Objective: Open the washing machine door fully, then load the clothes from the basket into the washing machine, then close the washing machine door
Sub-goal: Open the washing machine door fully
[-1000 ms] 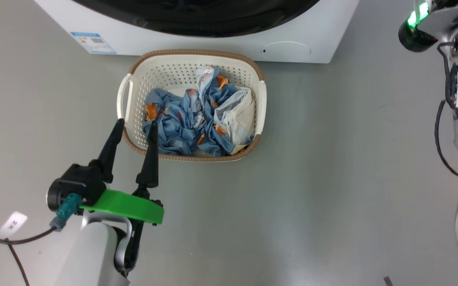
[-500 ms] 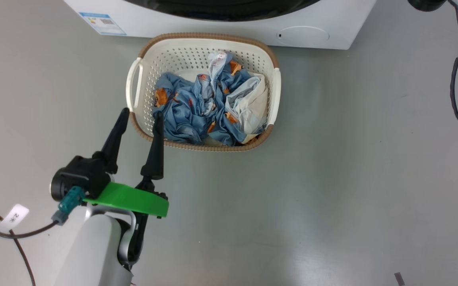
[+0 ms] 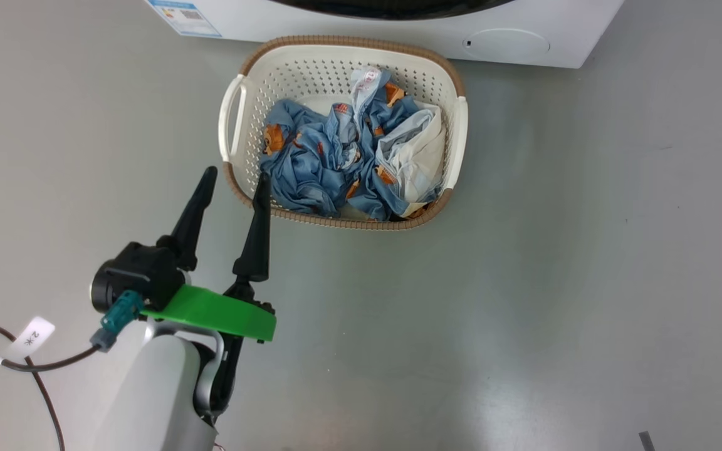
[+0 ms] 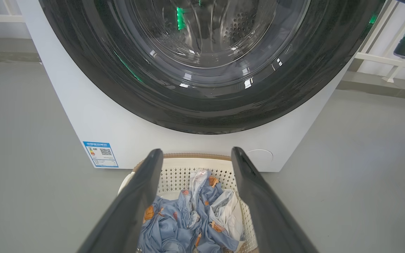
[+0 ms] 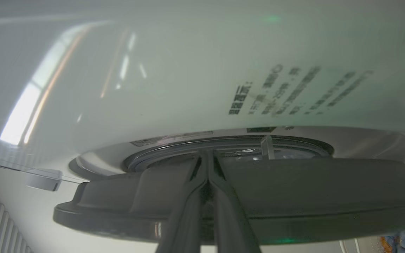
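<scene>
basket (image 3: 348,42) on floor (image 3: 524,282), just before washing machine (image 3: 586,31) | clothes (image 3: 329,163) in basket | left gripper (image 3: 237,173) at basket's near-left corner

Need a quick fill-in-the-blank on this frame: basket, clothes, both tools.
1. The clothes in the basket are mostly ___ in colour.
2. The basket stands on the floor before the ___.
3. The left tool is ___, holding nothing.
4. The right tool is ___.
Missing: blue; washing machine; open; shut.
</scene>
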